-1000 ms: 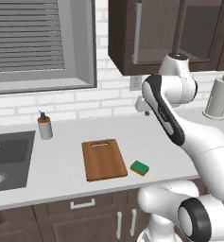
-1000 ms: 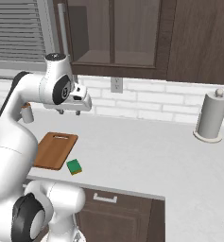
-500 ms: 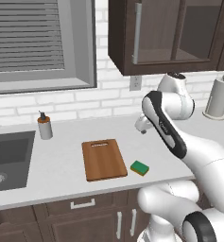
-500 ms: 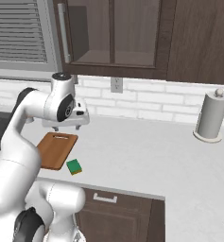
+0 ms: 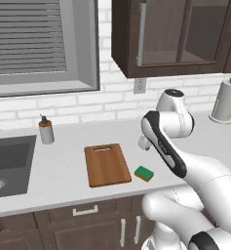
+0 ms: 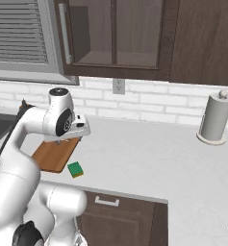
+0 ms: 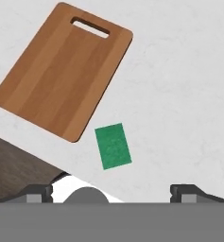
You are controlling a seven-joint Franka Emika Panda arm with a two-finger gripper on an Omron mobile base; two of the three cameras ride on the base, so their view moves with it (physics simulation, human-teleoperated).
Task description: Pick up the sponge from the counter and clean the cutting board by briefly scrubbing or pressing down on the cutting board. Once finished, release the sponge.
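At the far left, a dark grey sink basin (image 5: 7,163) is sunk into the long, smooth, light grey-white bench (image 5: 63,180). A small grey soap dispenser with a dark pump (image 5: 46,131) stands just beside the sink, near the white brick wall. Further right, the rectangular reddish-brown wooden cutting board (image 5: 106,164) lies flat on the bench, its slot handle toward the wall. Just beside the board's near right corner, apart from it, the small flat green sponge (image 5: 144,173) rests on the bench close to the front edge; the hand view shows a clear strip of bench between the sponge (image 7: 113,145) and the board (image 7: 64,70). Above them hangs the white arm's two-finger gripper (image 6: 62,141), its dark fingers (image 7: 38,193) spread wide and grasping nothing, well above both board and sponge. At the far right, a grey paper-towel roll on an upright holder (image 5: 223,101) stands against the wall beneath dark brown wall cabinets with glass doors (image 5: 175,34).
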